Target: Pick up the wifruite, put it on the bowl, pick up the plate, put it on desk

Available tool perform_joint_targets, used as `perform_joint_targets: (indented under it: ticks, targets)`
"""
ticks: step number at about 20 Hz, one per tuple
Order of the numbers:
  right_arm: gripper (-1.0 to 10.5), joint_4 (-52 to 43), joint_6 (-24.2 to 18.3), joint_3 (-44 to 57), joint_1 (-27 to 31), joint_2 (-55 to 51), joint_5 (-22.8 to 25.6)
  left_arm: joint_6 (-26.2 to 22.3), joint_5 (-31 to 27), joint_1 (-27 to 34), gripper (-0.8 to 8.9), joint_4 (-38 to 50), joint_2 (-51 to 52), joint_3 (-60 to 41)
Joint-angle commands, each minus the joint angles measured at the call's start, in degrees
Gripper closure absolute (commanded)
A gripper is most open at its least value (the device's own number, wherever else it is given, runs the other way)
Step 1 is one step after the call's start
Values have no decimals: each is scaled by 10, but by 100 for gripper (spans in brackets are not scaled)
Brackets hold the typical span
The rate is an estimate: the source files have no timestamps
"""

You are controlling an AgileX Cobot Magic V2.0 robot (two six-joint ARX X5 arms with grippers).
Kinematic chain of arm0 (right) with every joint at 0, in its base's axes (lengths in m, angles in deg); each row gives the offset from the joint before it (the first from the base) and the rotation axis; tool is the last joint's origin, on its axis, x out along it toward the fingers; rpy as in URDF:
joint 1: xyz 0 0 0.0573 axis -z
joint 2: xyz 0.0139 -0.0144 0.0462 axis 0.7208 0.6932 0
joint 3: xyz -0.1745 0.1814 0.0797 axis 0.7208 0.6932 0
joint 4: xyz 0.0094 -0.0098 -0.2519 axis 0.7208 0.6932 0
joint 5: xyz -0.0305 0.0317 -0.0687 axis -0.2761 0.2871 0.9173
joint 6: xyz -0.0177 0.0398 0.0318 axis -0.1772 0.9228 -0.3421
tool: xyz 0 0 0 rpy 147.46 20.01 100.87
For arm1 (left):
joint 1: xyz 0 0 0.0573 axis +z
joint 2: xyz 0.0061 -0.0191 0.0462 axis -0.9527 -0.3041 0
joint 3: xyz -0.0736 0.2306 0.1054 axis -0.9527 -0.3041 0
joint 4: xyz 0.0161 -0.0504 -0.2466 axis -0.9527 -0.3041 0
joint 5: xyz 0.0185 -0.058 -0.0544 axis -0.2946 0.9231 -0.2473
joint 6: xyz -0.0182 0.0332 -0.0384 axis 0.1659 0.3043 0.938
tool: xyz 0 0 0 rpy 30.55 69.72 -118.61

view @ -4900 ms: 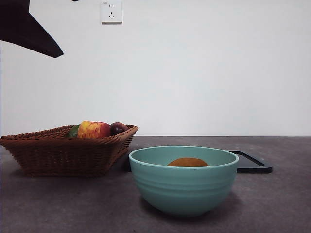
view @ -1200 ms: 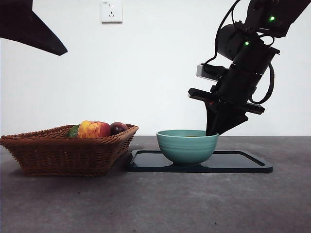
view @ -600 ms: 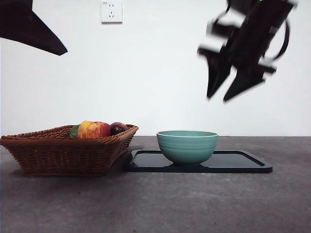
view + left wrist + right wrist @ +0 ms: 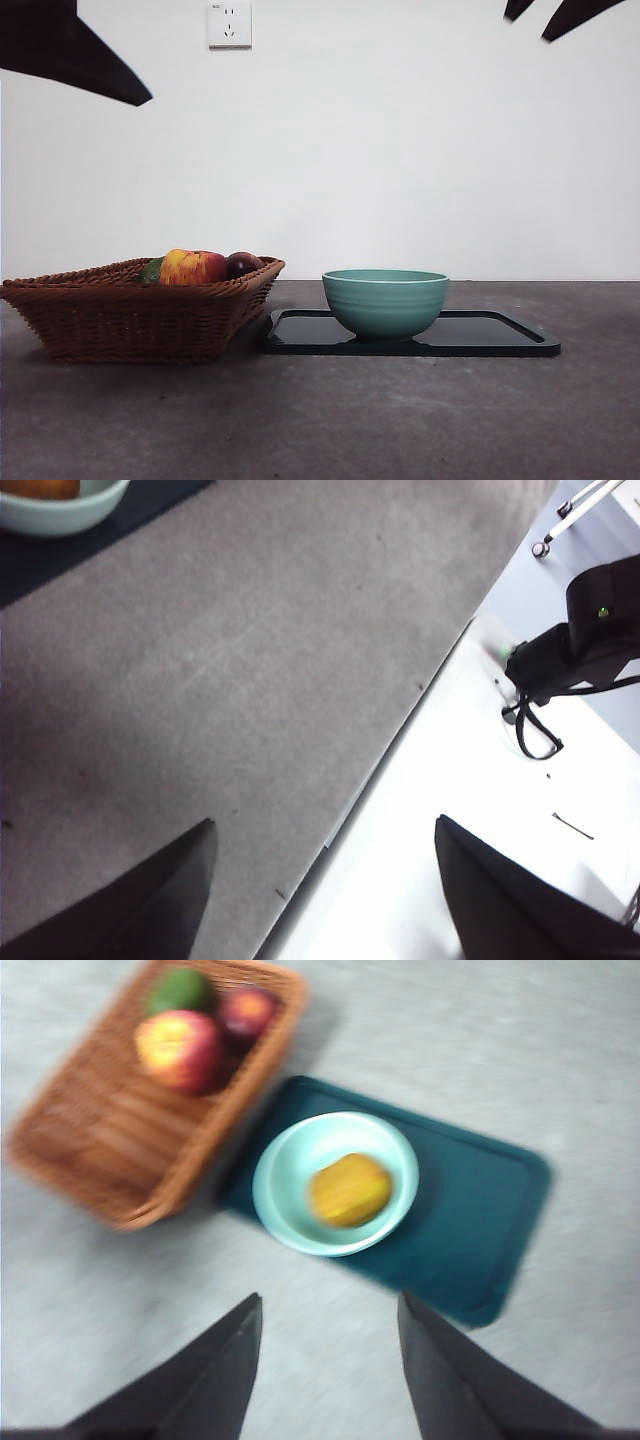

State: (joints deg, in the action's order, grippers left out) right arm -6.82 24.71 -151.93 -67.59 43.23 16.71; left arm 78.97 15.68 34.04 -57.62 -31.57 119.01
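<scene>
The mint-green bowl (image 4: pixel 385 300) stands upright on the left half of the plate (image 4: pixel 500 335), a flat dark rectangular tray on the grey desk (image 4: pixel 320 420). In the right wrist view the brown wifruite (image 4: pixel 350 1190) lies inside the bowl (image 4: pixel 290 1175), and the plate (image 4: pixel 480 1220) shows beside it. My right gripper (image 4: pixel 328 1305) hangs high above them, open and empty; only its tips (image 4: pixel 545 12) show in the front view. My left gripper (image 4: pixel 322 825) is open and empty over the desk's edge, far from the bowl (image 4: pixel 60 510).
A brown wicker basket (image 4: pixel 130 310) stands left of the plate and close against it. It holds a red-and-yellow apple (image 4: pixel 192 268), a dark purple fruit (image 4: pixel 243 264) and a green fruit (image 4: pixel 180 990). The left arm (image 4: pixel 60 55) shows at the top left.
The bowl has gone from the desk's front onto the plate. The right gripper was at the bowl's right rim, then rose open and empty to the top right corner.
</scene>
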Motion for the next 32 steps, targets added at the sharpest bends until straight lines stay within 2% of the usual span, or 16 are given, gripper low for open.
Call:
perform_joint_targets:
  ticks: [1, 3, 8, 10, 32]
  targets:
    - [730, 0, -5, 42, -9, -43, -13, -2, 2, -4, 471, 8, -3, 4]
    - [730, -6, -5, 95, -14, -94, -19, -2, 2, -4, 471, 8, -3, 4]
    - [730, -28, -7, 218, -18, -199, -92, -2, 2, -4, 470, 8, -3, 4]
    - [730, -28, -7, 243, -18, -223, -106, -1, 2, -4, 471, 8, -3, 4]
    - [730, -31, -7, 251, -18, -242, -106, 0, 2, -4, 471, 10, -3, 4]
